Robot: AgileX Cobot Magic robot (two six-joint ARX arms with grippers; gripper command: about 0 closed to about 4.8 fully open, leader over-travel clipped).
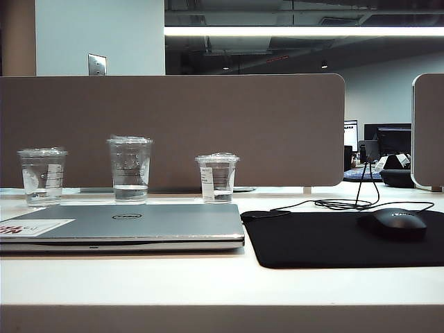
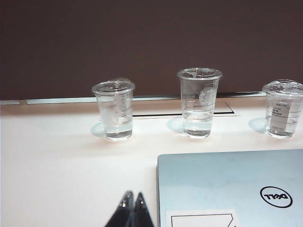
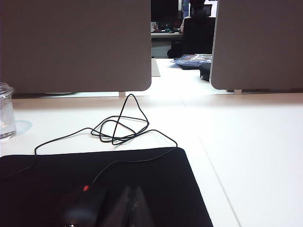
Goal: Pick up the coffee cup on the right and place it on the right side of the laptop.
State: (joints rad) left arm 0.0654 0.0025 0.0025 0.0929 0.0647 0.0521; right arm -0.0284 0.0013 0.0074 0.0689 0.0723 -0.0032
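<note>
Coffee cup: stood upright near the table's far edge, just behind the laptop's far right corner, lid on, white sticker facing forward, a little clear liquid at the bottom; apart from the laptop.
Laptop: lay closed toward the table's left side, logo up, white-and-red sticker at its near left corner.
Other cups: taller clear cup and ruled cup lined up along the far edge, left of the target; not to be touched.
Mouse pad: black, right of the laptop, just beside it, mouse and looped cable on and behind it.
Left end effector: fingertips pressed together, well above the table by the near edge, just left of the laptop.
Right end effector: pinched closed, empty, over the mouse pad's near part.
Step in hand: approach not begun.
Advice: open right fingers wide, travel above mouse and cable, grip mid-body lightly, keep cup upright, set down on the pad's clear part.
</note>
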